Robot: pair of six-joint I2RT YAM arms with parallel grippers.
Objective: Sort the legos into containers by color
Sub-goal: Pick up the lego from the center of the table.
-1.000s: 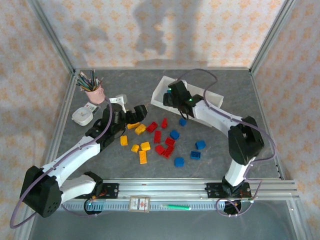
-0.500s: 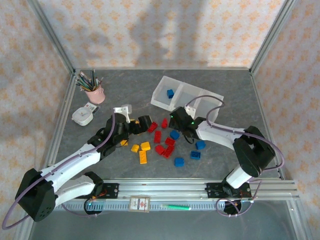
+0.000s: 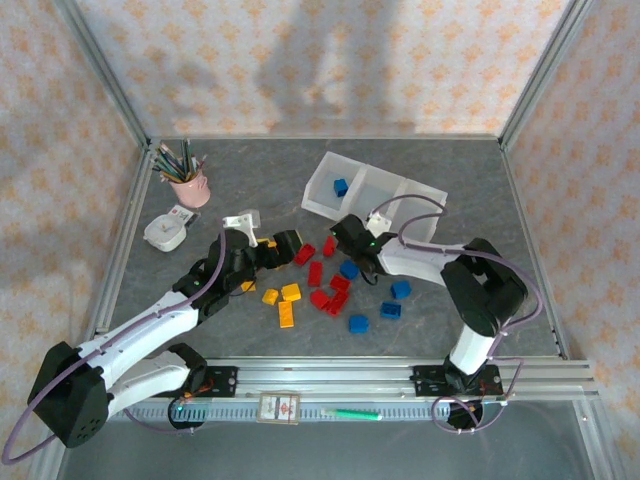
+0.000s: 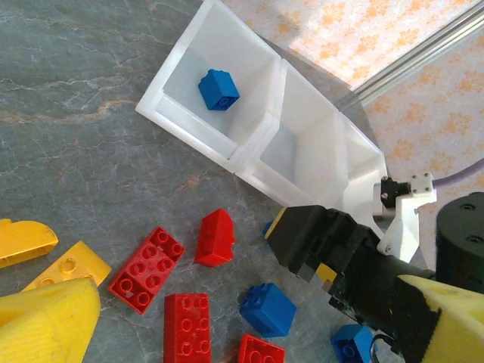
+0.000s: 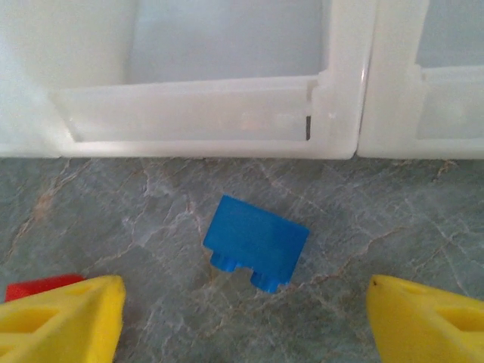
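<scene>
the right hand (image 3: 347, 237) has dropped from the long white translucent tray (image 4: 193, 125) to the grey bench (image 3: 440, 330) at centre frame. its fingers are apart, with a small blue plastic brick (image 5: 257, 243) lying untouched just ahead. another blue brick (image 4: 218, 89) now lies in the tray's upper-left compartment. the left hand (image 3: 284, 245) has its fingers apart.

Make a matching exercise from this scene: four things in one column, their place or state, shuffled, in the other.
1 cup
2 tray
3 right gripper
4 dish

A open, facing a blue lego
B holds pencils
C one blue brick inside
D white, round

Pairs: 1-B, 2-C, 3-A, 4-D
</scene>
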